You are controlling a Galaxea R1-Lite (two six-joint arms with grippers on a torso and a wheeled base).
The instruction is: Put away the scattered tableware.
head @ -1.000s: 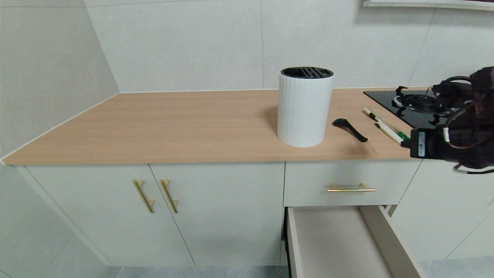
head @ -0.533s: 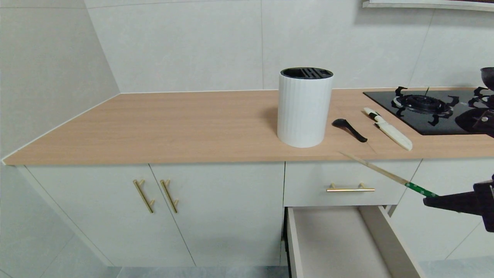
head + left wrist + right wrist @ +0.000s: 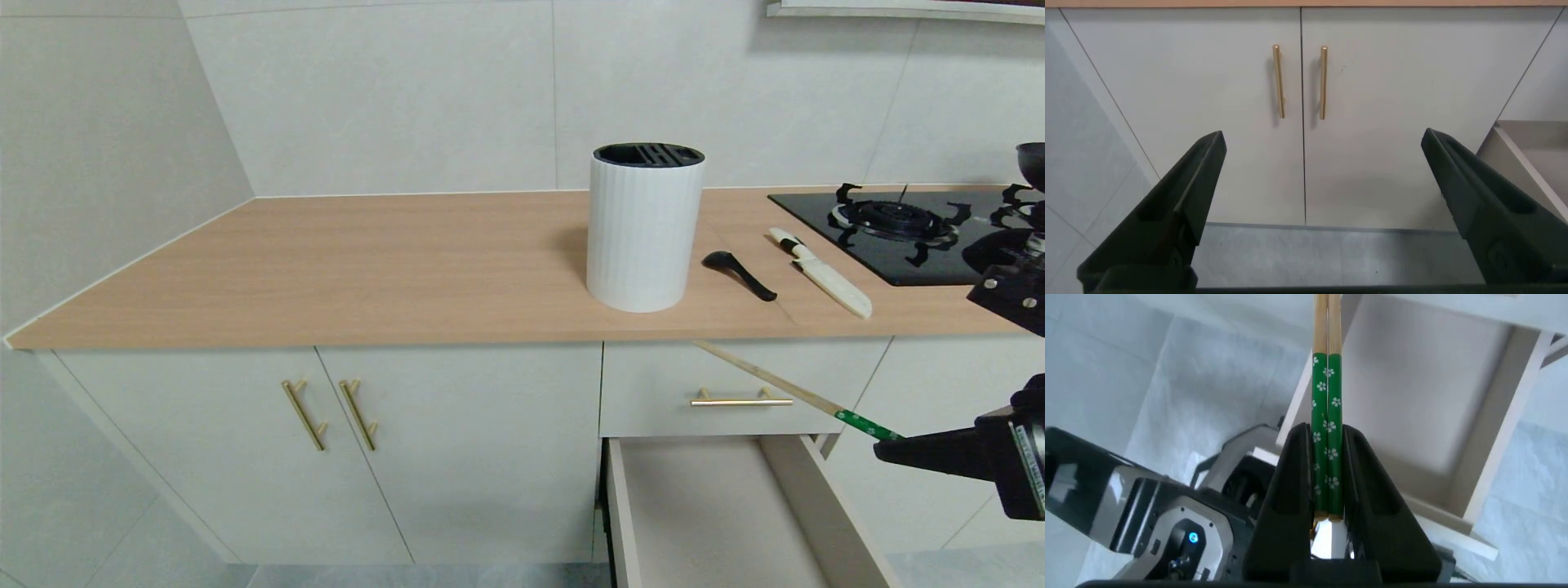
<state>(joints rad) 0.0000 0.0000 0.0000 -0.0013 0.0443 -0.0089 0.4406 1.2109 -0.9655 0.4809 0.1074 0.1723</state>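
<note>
Chopsticks — pale wood, green flowered ends — are pinched in the right claw.

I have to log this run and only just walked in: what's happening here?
The right gripper is shut on a pair of chopsticks, held by their green ends above the open drawer. A knife and a black spoon lie on the counter beside the white holder, not yet put away. The left gripper is open and empty, low down facing the cabinet doors.
</note>
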